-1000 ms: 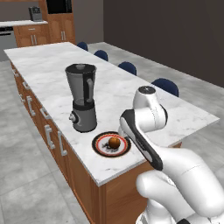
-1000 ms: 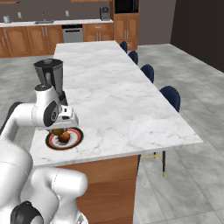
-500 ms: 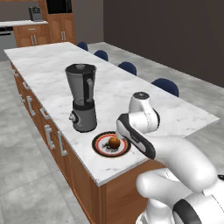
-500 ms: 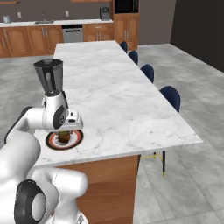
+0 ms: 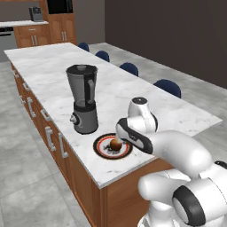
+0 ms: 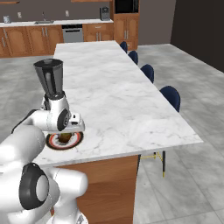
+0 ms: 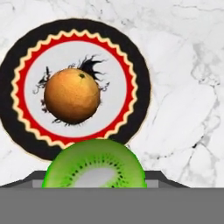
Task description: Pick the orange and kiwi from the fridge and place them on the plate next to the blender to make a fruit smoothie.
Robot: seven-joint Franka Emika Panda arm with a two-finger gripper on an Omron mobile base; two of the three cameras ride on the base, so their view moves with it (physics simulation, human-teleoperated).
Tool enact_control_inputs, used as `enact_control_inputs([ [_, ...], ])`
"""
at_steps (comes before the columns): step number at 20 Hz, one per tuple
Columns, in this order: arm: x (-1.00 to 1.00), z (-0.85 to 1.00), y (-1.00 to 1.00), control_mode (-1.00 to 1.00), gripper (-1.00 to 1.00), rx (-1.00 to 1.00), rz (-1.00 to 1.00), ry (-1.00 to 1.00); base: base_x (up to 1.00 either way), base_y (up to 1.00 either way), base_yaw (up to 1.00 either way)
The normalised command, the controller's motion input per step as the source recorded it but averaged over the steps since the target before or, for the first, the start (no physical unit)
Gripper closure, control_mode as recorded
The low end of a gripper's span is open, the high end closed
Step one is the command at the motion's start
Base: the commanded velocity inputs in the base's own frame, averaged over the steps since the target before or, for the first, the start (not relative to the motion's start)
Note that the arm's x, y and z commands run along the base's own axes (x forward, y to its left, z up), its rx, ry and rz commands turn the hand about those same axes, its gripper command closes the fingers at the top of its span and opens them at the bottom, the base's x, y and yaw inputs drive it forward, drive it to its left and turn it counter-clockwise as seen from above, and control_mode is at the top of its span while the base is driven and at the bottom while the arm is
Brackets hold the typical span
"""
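**Q:** Resting on what, exactly, is the orange [image 7: 71, 97]?

**A:** It sits on the pale centre of the plate [image 7: 138, 75], a round dish with a black rim and a red zigzag ring. From the left base view the orange [image 5: 115, 144] shows as a small brown ball in the middle of the plate [image 5: 101, 149].

**Q:** And the kiwi?

**A:** The kiwi [image 7: 93, 168] is a bright green half with dark seeds and a pale core. It fills the bottom of the hand view, right at the gripper [image 7: 93, 186], in front of the plate's near rim. The gripper is clamped on the kiwi, its fingers well apart on either side of it, above the plate's edge.

**Q:** What is around the plate?

**A:** The plate lies on a white marble counter [image 5: 133, 95], close to its near edge. Just to the left, in the left base view, stands the blender [image 5: 83, 98], dark grey with a smoky jug and a black lid. In the right base view the blender [image 6: 51, 83] stands just behind the plate [image 6: 75, 139], and the white arm bends low over both.

**Q:** Anything farther out?

**A:** Blue chairs [image 6: 170, 97] line the counter's far side. Wooden cabinets [image 6: 26, 39] run along the back wall.
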Motion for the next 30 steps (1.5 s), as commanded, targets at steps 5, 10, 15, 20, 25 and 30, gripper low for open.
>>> enact_control_inputs([
  [5, 0.2, -0.32, 0.26, -1.0, -1.0, 0.0, 0.01, -0.01, 0.0, 0.0, 0.0],
  [10, 0.13, -0.16, 0.19, -1.0, -1.0, 0.0, 0.0, -0.03, 0.0, 0.0, 0.0],
  [15, 0.01, 0.05, 0.06, -1.0, -1.0, 0.0, 0.0, 0.0, 0.0, 0.0, 0.0],
  [20, -0.1, 0.49, -0.02, -1.0, -1.0, 0.0, 0.0, -0.03, 0.0, 0.0, 0.0],
  [25, -0.9, 0.58, -0.55, -1.0, -1.0, 0.02, -0.01, -0.2, 0.0, 0.0, 0.0],
  [30, -1.0, 0.3, -0.99, -1.0, -1.0, 0.07, -0.01, -0.36, 0.0, 0.0, 0.0],
])
